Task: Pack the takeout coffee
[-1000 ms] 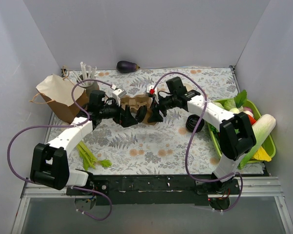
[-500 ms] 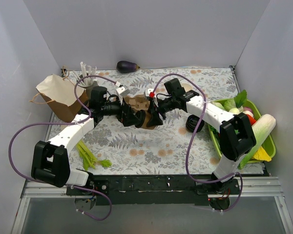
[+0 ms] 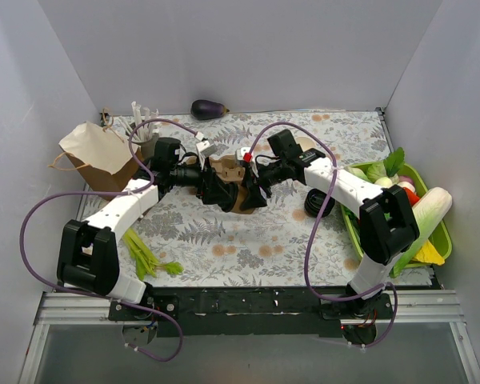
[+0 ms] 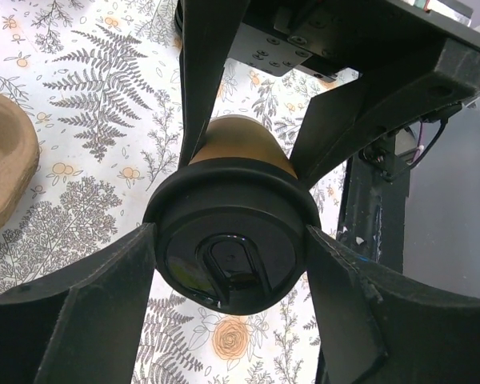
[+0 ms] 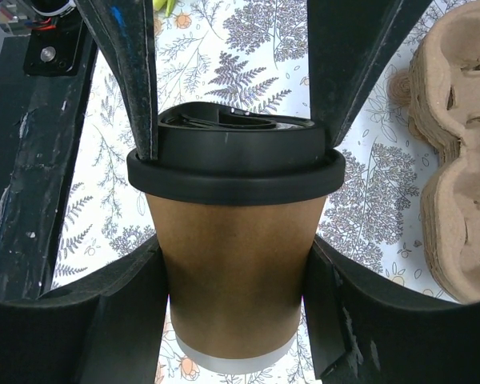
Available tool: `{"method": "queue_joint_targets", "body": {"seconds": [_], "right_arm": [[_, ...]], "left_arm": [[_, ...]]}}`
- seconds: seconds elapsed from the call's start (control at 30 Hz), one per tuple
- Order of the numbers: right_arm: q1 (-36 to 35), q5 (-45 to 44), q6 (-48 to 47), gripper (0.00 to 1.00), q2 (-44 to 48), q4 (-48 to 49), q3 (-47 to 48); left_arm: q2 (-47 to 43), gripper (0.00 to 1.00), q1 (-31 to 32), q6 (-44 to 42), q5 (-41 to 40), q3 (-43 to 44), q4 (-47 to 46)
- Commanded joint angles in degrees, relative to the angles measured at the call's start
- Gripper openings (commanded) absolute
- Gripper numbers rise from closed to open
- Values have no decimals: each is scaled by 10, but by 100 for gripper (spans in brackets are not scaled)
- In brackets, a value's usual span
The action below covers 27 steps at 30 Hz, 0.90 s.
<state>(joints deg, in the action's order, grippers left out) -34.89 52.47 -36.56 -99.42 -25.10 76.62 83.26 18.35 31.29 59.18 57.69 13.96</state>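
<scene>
The takeout coffee [image 3: 239, 198], a tan paper cup with a black lid, is held between both grippers above the floral mat, mid-table. My left gripper [image 3: 226, 194] is shut on the lid [image 4: 230, 238] from the left; its fingers [image 4: 80, 312] press the lid's rim on both sides. My right gripper [image 3: 253, 194] is shut on the cup's tan body [image 5: 234, 272] from the right, its fingers [image 5: 112, 312] flat against the sides below the lid [image 5: 235, 160]. The brown paper bag [image 3: 96, 156] stands at the far left.
A stack of pulp cup carriers [image 3: 224, 170] lies just behind the cup and shows in the right wrist view [image 5: 456, 160]. Loose black lids [image 3: 316, 202] sit right of centre. There are also a green vegetable basket [image 3: 442, 240], straws [image 3: 144, 120], an eggplant [image 3: 208, 108] and green stalks [image 3: 148, 256].
My left gripper has moved right and a little back, and its fingers now clamp the cup's lid. My right gripper has shifted slightly left with the cup.
</scene>
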Motion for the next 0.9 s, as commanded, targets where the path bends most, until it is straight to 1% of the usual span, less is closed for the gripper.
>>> {"method": "queue_joint_targets", "body": {"seconds": [0.0,0.03,0.07,0.1,0.13,0.17,0.2,0.23,0.27,0.33,0.37,0.43,0.47,0.5,0.57,0.6,0.63,0.67,0.7,0.73,0.8,0.83,0.87], "right_arm": [[-5,0,13,69,23,21,8],[-5,-16,19,75,27,22,6],[-4,-35,20,92,32,23,4],[-3,-71,18,93,36,12,2],[-1,-88,15,93,42,2,1],[4,-100,-2,95,44,-14,4],[11,-111,-17,95,43,-62,10],[17,-112,-36,96,41,-93,22],[35,-113,-60,96,43,-118,25],[59,-112,-78,97,51,-164,21],[88,-109,-88,97,55,-178,13],[115,-105,-118,98,67,-228,13],[142,-105,-120,98,73,-241,19],[155,-100,-118,98,80,-249,25],[192,-104,-107,98,105,-265,36],[201,-123,-99,98,114,-264,38],[218,-141,-70,98,134,-260,39],[229,-160,-59,98,143,-255,39],[238,-185,-51,98,153,-252,32],[260,-199,-35,98,172,-246,27],[284,-218,-23,98,191,-237,7],[295,-226,-15,98,211,-230,2],[315,-227,-1,98,220,-225,-1]], "left_arm": [[5,60,6,-22,12,33,33],[3,59,5,-28,5,44,53],[1,57,6,-50,-11,51,69],[1,52,6,-65,-22,58,86],[-1,51,6,-80,-33,62,123],[-3,50,6,-97,-51,69,141],[-4,49,5,-133,-60,73,159],[-6,49,6,-154,-65,76,195],[-6,48,6,-168,-75,82,207],[-6,48,6,-194,-96,92,229],[0,48,7,-200,-101,97,233],[15,48,22,-220,-134,130,247],[42,48,29,-236,-144,145,258],[58,48,47,-248,-156,184,267],[93,48,63,-278,-187,229,295],[128,48,81,-287,-195,253,305],[146,48,90,-293,-215,306,325],[164,49,99,-308,-225,334,340],[207,49,120,-320,-234,363,359],[226,49,130,-331,-259,423,386],[268,50,157,-345,-285,478,411],[310,50,164,-345,-295,503,431],[330,50,170,-347,-310,558,444]]}}
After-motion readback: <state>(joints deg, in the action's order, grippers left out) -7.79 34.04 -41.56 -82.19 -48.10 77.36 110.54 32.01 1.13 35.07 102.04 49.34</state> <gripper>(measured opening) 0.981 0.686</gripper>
